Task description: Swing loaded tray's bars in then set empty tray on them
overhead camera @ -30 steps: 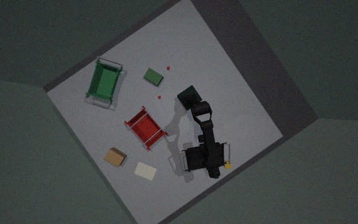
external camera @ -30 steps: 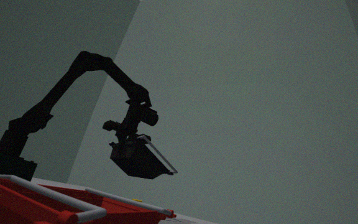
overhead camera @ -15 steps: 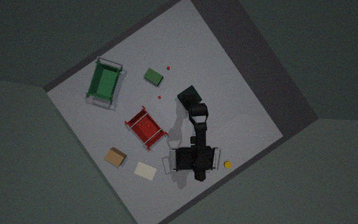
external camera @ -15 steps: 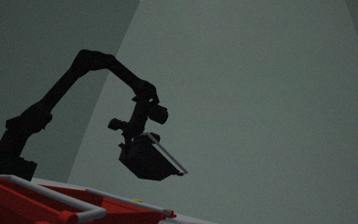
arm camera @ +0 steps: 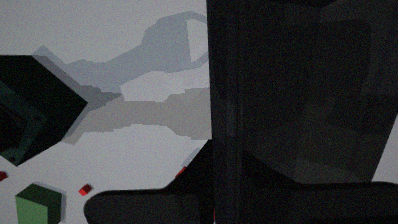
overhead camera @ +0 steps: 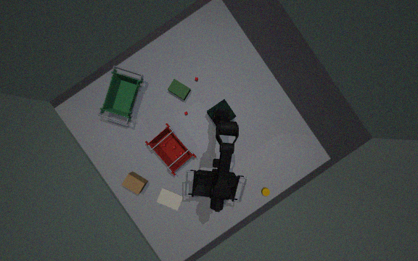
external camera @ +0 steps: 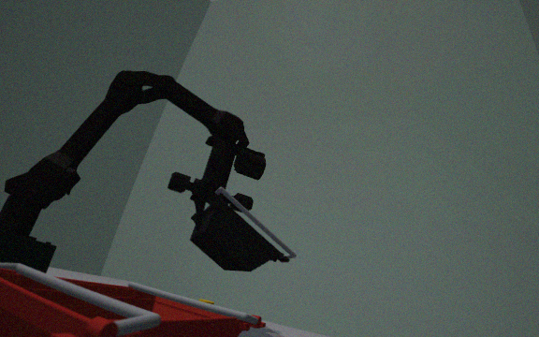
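The loaded red tray (overhead camera: 152, 143) (external camera: 17, 304) stands mid-table with small red blocks (overhead camera: 170, 148) inside. Its two wire bars (overhead camera: 162, 138) (overhead camera: 179, 158) lie across its top; they also show in the exterior view (external camera: 64, 290) (external camera: 190, 303). My gripper (external camera: 204, 208) is shut on the wall of the empty black tray (overhead camera: 202, 183) (external camera: 232, 243) (arm camera: 300, 100). It holds the tray tilted in the air, to the right of the red tray and clear of it. The black tray's own wire bar (external camera: 255, 222) (overhead camera: 188, 183) sticks out at its end. The fingertips are hidden in the top view.
A green tray (overhead camera: 112, 92) stands at the far left. A green block (overhead camera: 178, 89) (arm camera: 37, 205), a tan box (overhead camera: 134, 182), a cream block (overhead camera: 169, 199), a yellow disc (overhead camera: 265, 191) and two small red cubes (overhead camera: 196, 79) (overhead camera: 186, 113) lie about. The arm's base (overhead camera: 221, 110) is behind the red tray.
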Controlling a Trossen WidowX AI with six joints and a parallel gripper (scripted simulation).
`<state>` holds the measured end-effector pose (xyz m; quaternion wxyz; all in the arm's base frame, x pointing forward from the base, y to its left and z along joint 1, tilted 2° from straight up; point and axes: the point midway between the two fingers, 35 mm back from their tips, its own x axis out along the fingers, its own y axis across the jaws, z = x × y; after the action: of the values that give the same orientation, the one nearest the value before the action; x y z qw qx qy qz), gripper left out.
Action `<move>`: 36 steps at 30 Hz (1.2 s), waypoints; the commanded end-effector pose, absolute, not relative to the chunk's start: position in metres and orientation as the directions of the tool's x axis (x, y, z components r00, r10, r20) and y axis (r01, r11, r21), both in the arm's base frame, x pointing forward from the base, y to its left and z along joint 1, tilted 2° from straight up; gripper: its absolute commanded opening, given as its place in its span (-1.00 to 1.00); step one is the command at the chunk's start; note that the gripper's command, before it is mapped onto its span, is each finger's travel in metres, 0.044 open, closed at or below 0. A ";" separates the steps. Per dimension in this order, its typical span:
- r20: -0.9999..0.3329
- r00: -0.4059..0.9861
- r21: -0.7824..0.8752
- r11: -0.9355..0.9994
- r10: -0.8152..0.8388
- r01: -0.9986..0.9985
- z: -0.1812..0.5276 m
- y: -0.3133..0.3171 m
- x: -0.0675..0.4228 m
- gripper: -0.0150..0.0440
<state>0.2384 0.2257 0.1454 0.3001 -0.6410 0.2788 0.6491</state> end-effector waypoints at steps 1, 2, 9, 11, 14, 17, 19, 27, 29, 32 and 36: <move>-0.999 0.013 -0.036 -0.633 0.041 -0.773 0.148 0.214 0.252 -0.49; -0.999 0.013 -0.036 -0.625 0.041 -0.779 0.148 0.211 0.255 -0.49; -0.999 0.014 -0.034 -0.570 0.038 -0.821 0.147 0.189 0.272 -0.49; -0.999 0.015 -0.033 -0.554 0.038 -0.832 0.147 0.182 0.276 -0.49; -0.999 0.015 -0.032 -0.529 0.037 -0.848 0.147 0.172 0.283 -0.49; -0.999 0.016 -0.031 -0.504 0.036 -0.863 0.147 0.162 0.289 -0.49; -0.999 0.016 -0.031 -0.487 0.035 -0.873 0.146 0.155 0.293 -0.49; -0.999 0.017 -0.029 -0.417 0.032 -0.909 0.145 0.127 0.307 -0.49; -0.999 0.017 -0.028 -0.399 0.032 -0.917 0.145 0.120 0.310 -0.49; -0.999 0.017 -0.027 -0.371 0.031 -0.928 0.145 0.109 0.314 -0.49; -0.999 0.017 -0.026 -0.335 0.030 -0.942 0.144 0.094 0.319 -0.49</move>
<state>0.3124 0.1065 0.1417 0.4069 -0.5802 0.3905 0.5876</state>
